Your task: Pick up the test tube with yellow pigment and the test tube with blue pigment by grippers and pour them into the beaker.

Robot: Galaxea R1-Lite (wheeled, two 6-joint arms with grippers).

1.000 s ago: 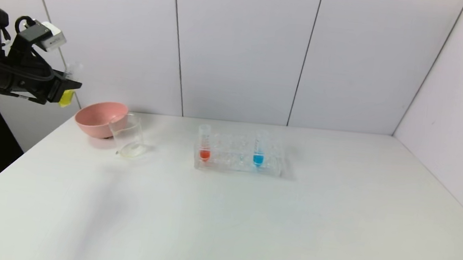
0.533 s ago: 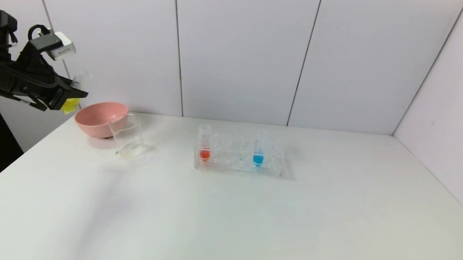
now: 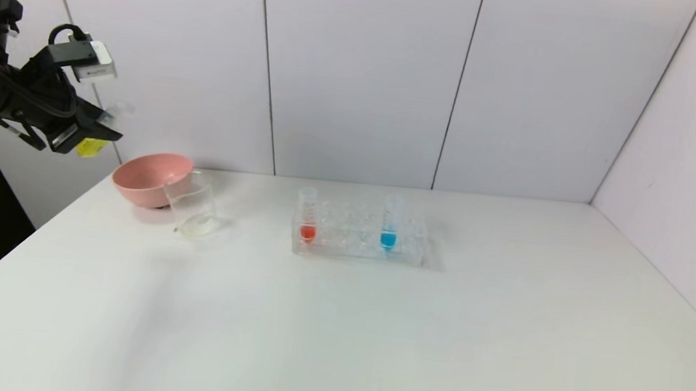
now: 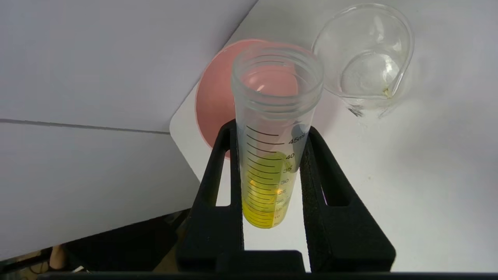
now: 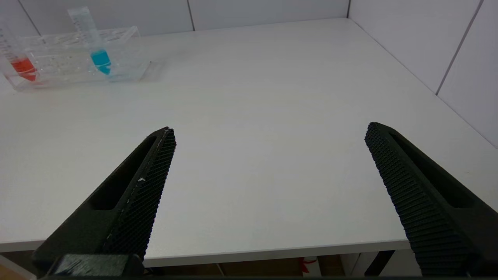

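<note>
Yellow pigment fills the rounded tip of the test tube with yellow pigment (image 4: 268,163), which the left gripper (image 4: 268,171) clamps between its two black fingers, jaws closed snugly on the graduated wall. In the head view this gripper (image 3: 83,131) hangs in the air off the table's far left corner, above and to the left of the pink bowl (image 3: 148,177). The beaker (image 3: 193,207) stands touching or just beside the bowl, on its right, and looks nearly empty. The test tube with blue pigment (image 3: 390,222) stands upright in the clear tube rack (image 3: 359,235) near the table's middle, well apart from the beaker, with an orange-red tube (image 3: 307,214) at the rack's other end.

The right gripper (image 5: 268,136) waits low at the table's near edge, jaws spread wide and holding nothing.

Likely risk: the tube's open mouth points over the bowl, so tipping before it reaches the beaker would spill pigment into the wrong vessel. The beaker's closeness to the bowl leaves little margin.

The white table (image 3: 374,326) offers broad open room in front and to the right; the walls close in behind.
</note>
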